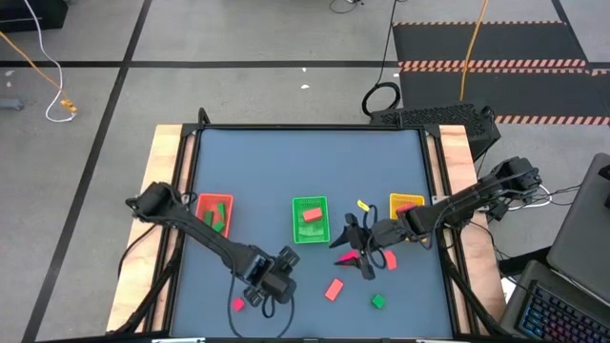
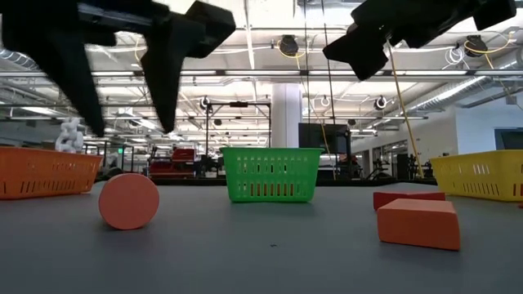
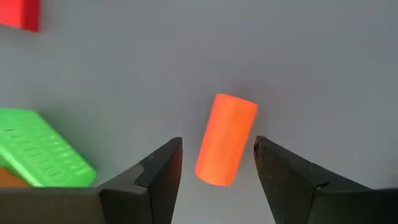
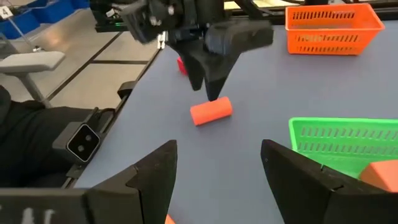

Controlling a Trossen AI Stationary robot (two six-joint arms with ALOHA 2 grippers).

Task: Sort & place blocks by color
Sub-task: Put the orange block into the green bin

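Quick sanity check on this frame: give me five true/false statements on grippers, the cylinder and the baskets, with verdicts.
1. The left gripper is open above the orange cylinder. True.
2. The cylinder stands upright on its flat end. False: it lies on its side on the table.
3. The green basket holds a salmon-orange block. True.
4. The right gripper is shut on a red block. False: its fingers are open and hold nothing.
5. The orange basket holds only orange blocks. False: green blocks lie in it.

Salmon-orange cylinder [image 3: 225,139], green slotted tray [image 2: 271,173], orange tray [image 4: 333,29], yellow tray [image 2: 480,174], grey-blue table [image 1: 286,171], dark fingers [image 3: 158,168]
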